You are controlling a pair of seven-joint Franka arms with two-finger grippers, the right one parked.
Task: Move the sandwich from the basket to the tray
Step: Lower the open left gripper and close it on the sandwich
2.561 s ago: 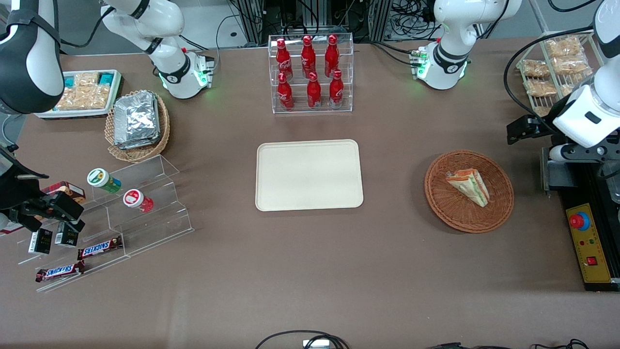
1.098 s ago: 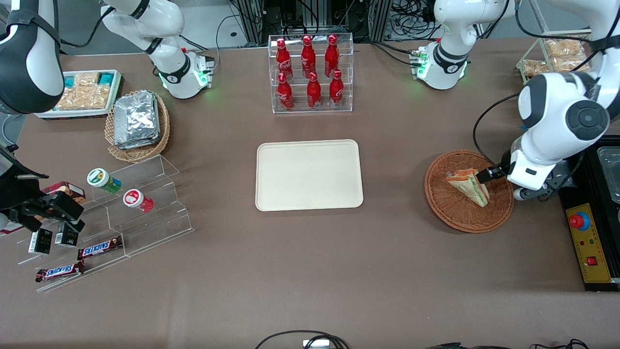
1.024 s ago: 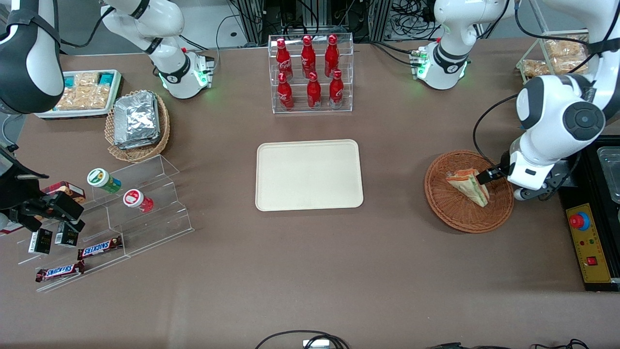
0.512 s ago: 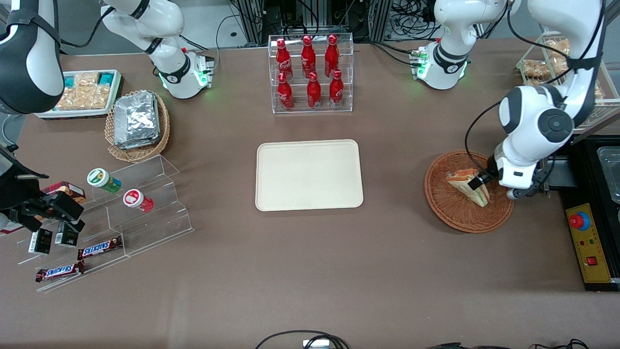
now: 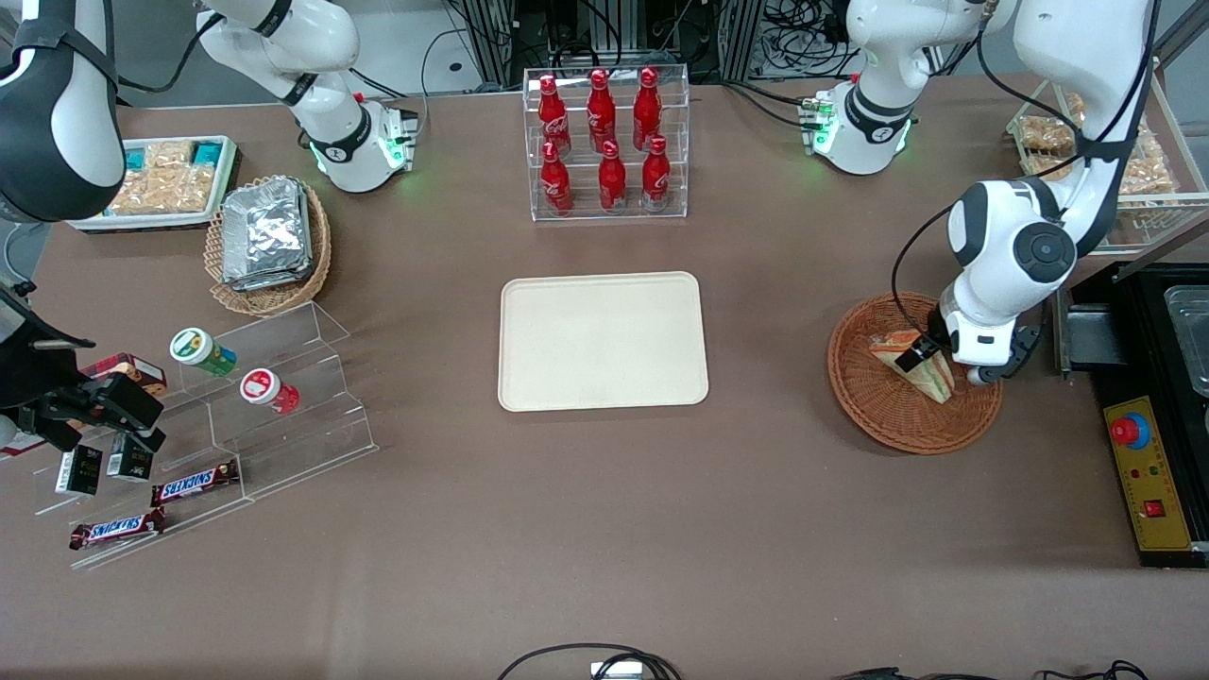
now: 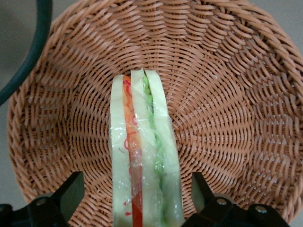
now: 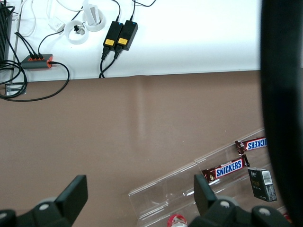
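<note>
The wrapped wedge sandwich (image 5: 909, 361) with green and orange-red layers lies in the round reddish-brown wicker basket (image 5: 874, 416) toward the working arm's end of the table. In the left wrist view the sandwich (image 6: 142, 156) stands on edge in the basket (image 6: 227, 104). My left gripper (image 5: 930, 364) is low over the sandwich and open (image 6: 137, 198); its fingers (image 6: 71, 191) straddle the sandwich, one on each side, with a gap to the wrap. The cream-beige tray (image 5: 603, 341) lies empty at the table's middle.
A clear rack of red bottles (image 5: 604, 142) stands farther from the camera than the tray. A tan basket of foil packets (image 5: 267, 243), a white snack tray (image 5: 165, 179) and acrylic steps with snacks (image 5: 236, 416) lie toward the parked arm's end. A black box with a yellow control panel (image 5: 1148, 472) sits beside the basket.
The left arm swung in from the table's end and came down over the basket. The gripper moved onto the sandwich, fingers now on either side of it. The sandwich has not moved.
</note>
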